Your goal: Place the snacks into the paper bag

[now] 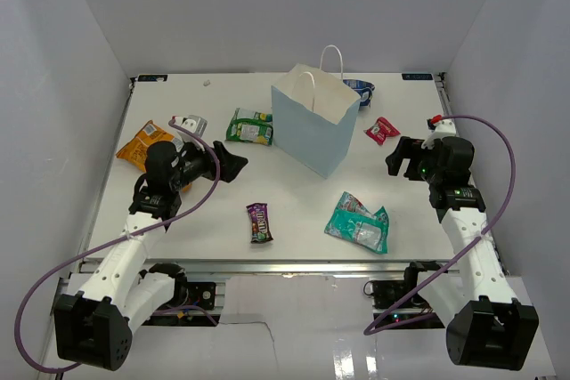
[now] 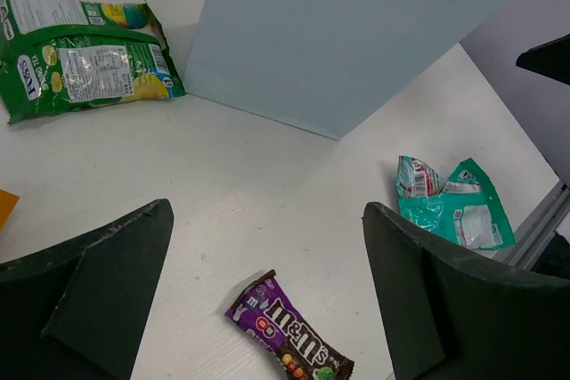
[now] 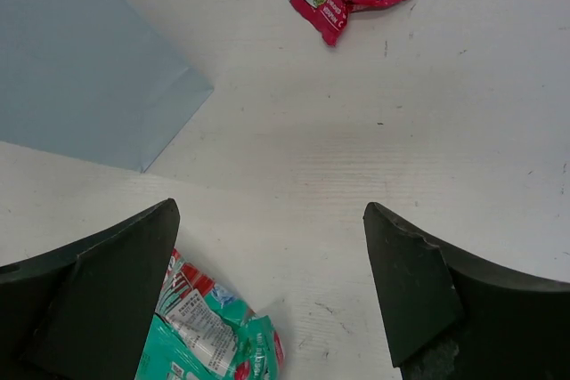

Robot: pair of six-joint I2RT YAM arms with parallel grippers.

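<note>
Seen from the top camera, with the paper bag (image 1: 312,122) standing upright and open-mouthed at mid-table (image 1: 178,220), the snacks lie around it.

Far out at 9 o'clock is the large orange chip bag (image 1: 145,144). It looks puffy, light and crushable, so it is best taken by a crimped end seam. The grey-white thing just beyond it is the left arm's wrist camera.

The left hand (image 1: 233,165) hovers released, jaws wide with nothing between them.

The green packet (image 1: 249,126) lies flat just beside the bag's 9 o'clock wall. Its foil is likely slick, so I would pinch an edge rather than the face.

At the bag's 7 o'clock lies the dark candy bar (image 1: 259,222). It is small and stiff, and I judge it the easiest grasp, taken across its narrow width.

The teal packet (image 1: 358,222), at 5 o'clock, is crumpled and limp, and a raised fold offers a grip.

The blue packet (image 1: 361,88) is half hidden at 1 o'clock.

The small red packet (image 1: 381,130) lies at 3 o'clock.

The right hand (image 1: 401,159) also hangs released and empty.

The bag itself looks light and could tip if bumped.
</note>
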